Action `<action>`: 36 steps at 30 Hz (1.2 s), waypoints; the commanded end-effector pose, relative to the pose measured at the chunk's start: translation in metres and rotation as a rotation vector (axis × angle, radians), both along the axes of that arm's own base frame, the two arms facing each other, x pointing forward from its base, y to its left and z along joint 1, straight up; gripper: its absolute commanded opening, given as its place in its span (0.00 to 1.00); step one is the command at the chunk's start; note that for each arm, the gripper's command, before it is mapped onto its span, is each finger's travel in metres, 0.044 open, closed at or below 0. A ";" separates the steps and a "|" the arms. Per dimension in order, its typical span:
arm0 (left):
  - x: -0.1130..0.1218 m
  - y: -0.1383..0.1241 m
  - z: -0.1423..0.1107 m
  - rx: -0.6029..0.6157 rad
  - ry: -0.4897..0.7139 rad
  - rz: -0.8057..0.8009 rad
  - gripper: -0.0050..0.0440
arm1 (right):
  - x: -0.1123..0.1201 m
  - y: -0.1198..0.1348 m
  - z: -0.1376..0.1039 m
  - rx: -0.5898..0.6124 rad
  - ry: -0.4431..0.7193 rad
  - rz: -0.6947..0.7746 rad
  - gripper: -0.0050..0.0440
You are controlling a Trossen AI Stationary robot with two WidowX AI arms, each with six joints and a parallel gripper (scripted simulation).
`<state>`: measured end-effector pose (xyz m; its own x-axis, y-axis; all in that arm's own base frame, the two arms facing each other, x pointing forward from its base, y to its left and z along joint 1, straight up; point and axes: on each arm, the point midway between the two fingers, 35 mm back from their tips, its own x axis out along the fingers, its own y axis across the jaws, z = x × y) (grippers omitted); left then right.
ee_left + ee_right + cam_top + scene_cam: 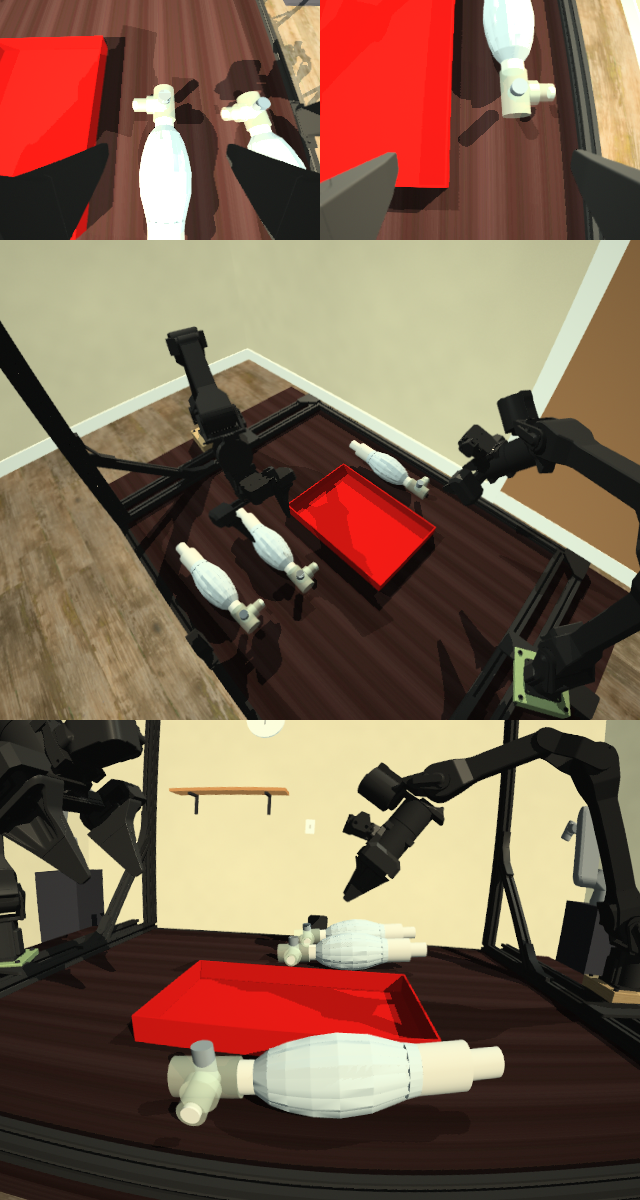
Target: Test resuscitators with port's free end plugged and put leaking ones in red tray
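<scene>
Three white resuscitators lie on the dark table, all outside the empty red tray (361, 524). The far one (387, 467) lies beyond the tray. The middle one (273, 548) and the outer one (214, 581) lie side by side on the tray's other side. My left gripper (253, 498) is open and empty, hovering above the middle unit's tail end. In the left wrist view the middle unit (165, 170) lies between the fingers' line, below them. My right gripper (460, 488) is open and empty, held high near the far unit's valve (520, 95).
A black frame rail (496, 508) runs along the table edge just beyond the far unit. The tray (279, 1001) lies flat in the table's middle. Arm shadows fall across the tray and the table.
</scene>
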<state>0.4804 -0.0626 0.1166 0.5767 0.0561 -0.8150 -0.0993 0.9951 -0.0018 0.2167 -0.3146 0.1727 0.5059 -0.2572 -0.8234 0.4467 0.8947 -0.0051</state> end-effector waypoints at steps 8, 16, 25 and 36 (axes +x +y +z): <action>0.000 0.000 0.000 0.000 0.001 -0.004 1.00 | 0.057 0.021 -0.015 0.024 0.029 0.019 0.94; 0.000 0.000 0.000 0.000 0.001 -0.004 1.00 | 0.140 0.066 -0.033 0.022 0.048 0.006 0.94; 0.000 0.000 0.000 0.000 0.002 -0.003 1.00 | 0.162 0.089 -0.039 0.024 0.048 0.018 0.94; 0.000 0.000 0.000 0.000 0.002 -0.003 1.00 | 0.238 0.171 -0.058 0.001 0.012 -0.008 0.94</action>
<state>0.4804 -0.0626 0.1166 0.5767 0.0561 -0.8150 -0.0993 0.9951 -0.0018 0.4377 -0.1597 0.1198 0.4901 -0.2404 -0.8378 0.4339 0.9009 -0.0047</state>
